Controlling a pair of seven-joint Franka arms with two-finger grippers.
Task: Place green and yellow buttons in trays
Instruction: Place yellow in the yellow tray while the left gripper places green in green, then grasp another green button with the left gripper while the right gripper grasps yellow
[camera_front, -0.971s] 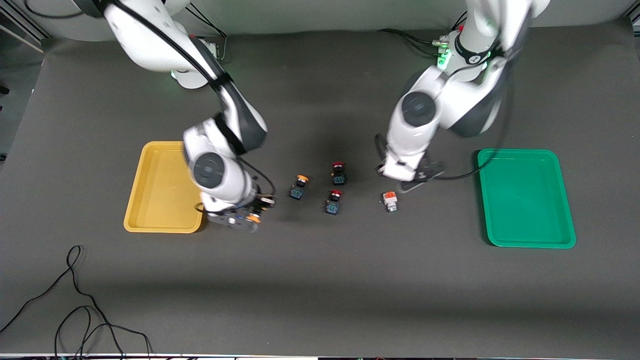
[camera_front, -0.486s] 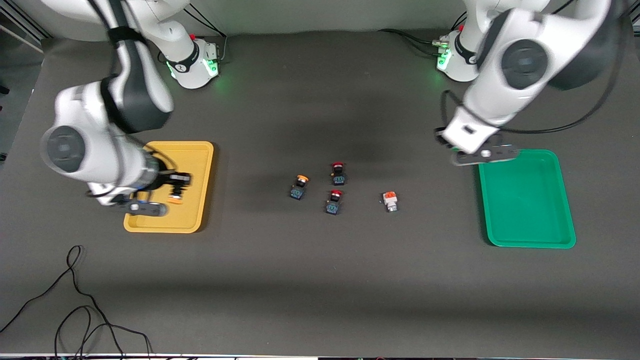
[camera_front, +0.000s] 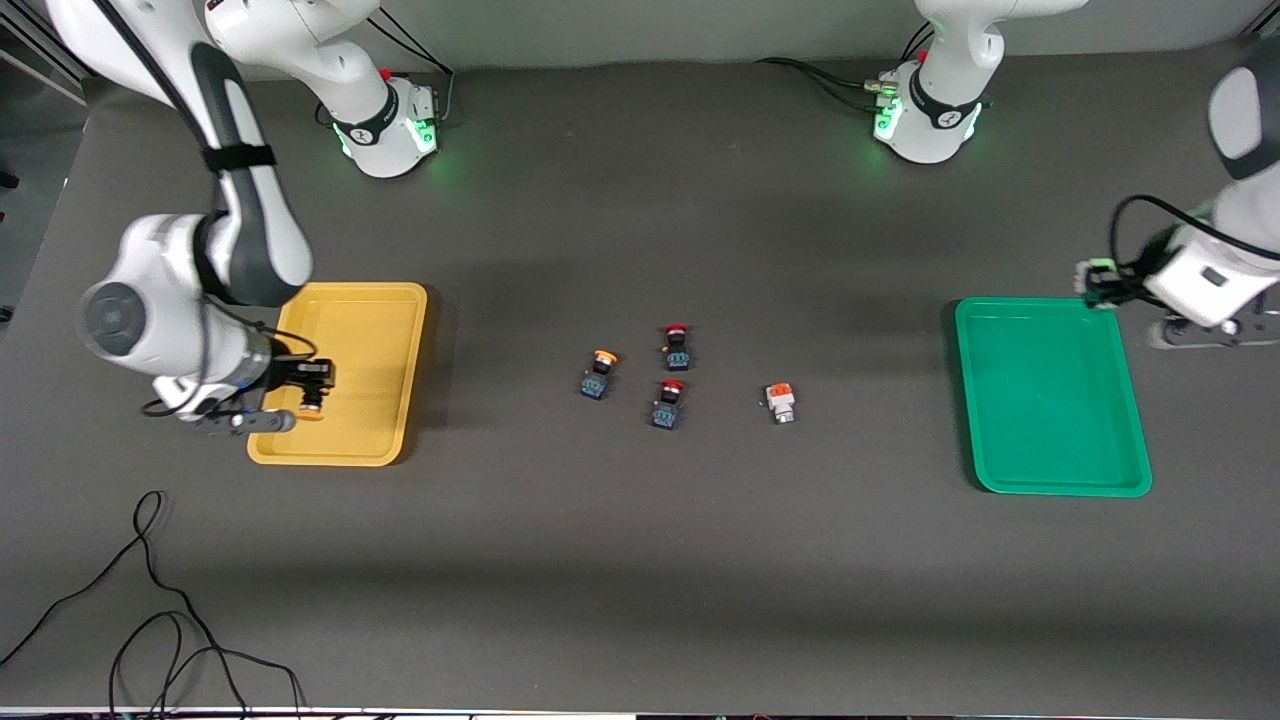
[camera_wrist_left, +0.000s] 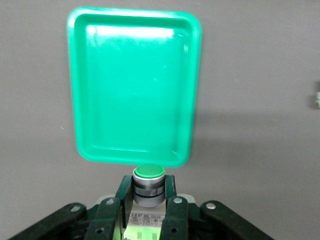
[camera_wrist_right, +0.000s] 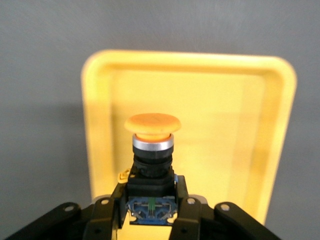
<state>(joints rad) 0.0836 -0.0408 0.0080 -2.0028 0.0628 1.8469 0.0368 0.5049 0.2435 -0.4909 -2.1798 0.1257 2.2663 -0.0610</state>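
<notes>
My right gripper (camera_front: 308, 392) is shut on a yellow-capped button (camera_wrist_right: 152, 135) with a black-blue body. It holds the button over the yellow tray (camera_front: 380, 320), above the part nearest the right arm's end of the table. That tray also shows in the right wrist view (camera_wrist_right: 220, 100). My left gripper (camera_front: 1100, 285) is shut on the green-capped white-grey button (camera_wrist_left: 148, 180), just off the corner of the green tray (camera_front: 1050, 400), toward the left arm's end. The green tray (camera_wrist_left: 135, 85) holds nothing. A second yellow button (camera_front: 598, 372) and an orange-red-capped white button (camera_front: 780, 402) stand mid-table.
Two red-capped black-blue buttons (camera_front: 677, 346) (camera_front: 667, 403) stand between the yellow button and the orange-red one. Loose black cables (camera_front: 150, 600) lie near the table's front edge at the right arm's end.
My right gripper carried the yellow button from beside the yellow tray to over it. My left gripper carried the green button from mid-table, across the green tray's corner, to just off it.
</notes>
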